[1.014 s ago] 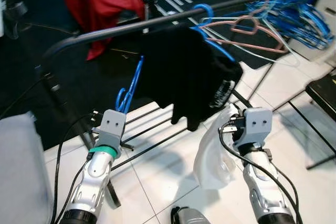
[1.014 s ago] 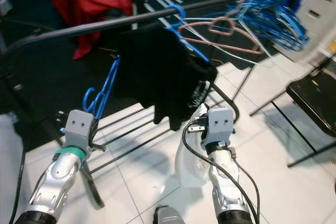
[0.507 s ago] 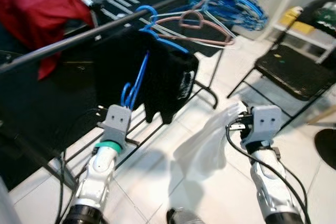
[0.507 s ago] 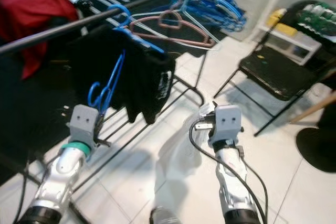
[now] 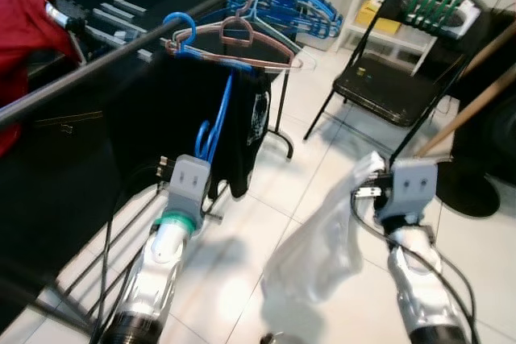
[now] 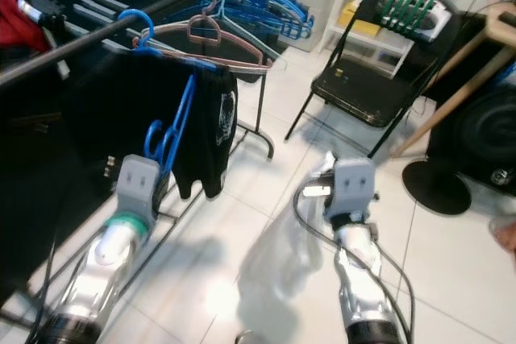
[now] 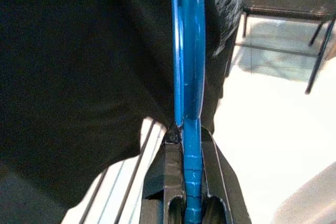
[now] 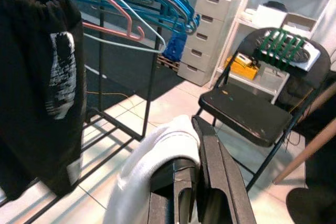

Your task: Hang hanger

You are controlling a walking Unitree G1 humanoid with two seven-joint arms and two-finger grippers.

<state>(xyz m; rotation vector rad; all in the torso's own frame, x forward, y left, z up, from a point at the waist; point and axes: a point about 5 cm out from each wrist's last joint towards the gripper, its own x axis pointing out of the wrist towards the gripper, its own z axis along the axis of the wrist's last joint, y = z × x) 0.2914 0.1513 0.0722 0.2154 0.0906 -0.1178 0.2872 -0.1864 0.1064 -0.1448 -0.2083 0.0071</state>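
Black garment (image 5: 173, 110) hangs from the clothes rail (image 5: 105, 58), among blue and pink hangers. Well below the rail, the left gripper (image 7: 188, 145) fingers pinch a blue hanger (image 5: 214, 122). Right gripper (image 8: 197, 145) fingers clamp a white cloth (image 5: 322, 235), away from the rail.
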